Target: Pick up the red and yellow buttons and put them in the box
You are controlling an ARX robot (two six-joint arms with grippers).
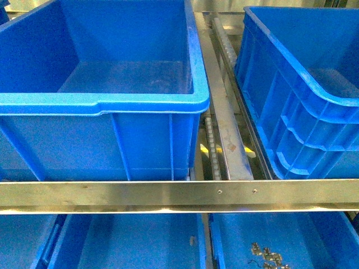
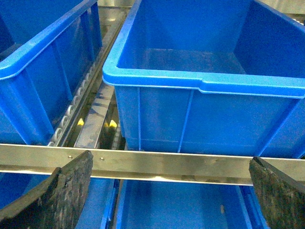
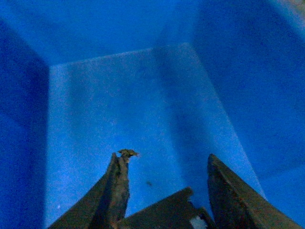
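Across the upper left of the front view sits a big blue box [image 1: 101, 106], nothing visible inside it. Right of it, metal roller rails [image 1: 224, 112] run back, with yellow spots [image 1: 205, 149] below them, too small to identify. A second blue crate [image 1: 297, 95] fills the upper right. A steel bar [image 1: 179, 195] crosses the frame; below it, lower crates hold small metal parts [image 1: 266, 256] at the lower right. No red or yellow buttons can be made out. The left claw [image 2: 171, 200] is spread wide, holding nothing, facing the box [image 2: 205, 81]. The right claw [image 3: 167, 167] is parted around a dark object, inside a blue crate [image 3: 119, 95].
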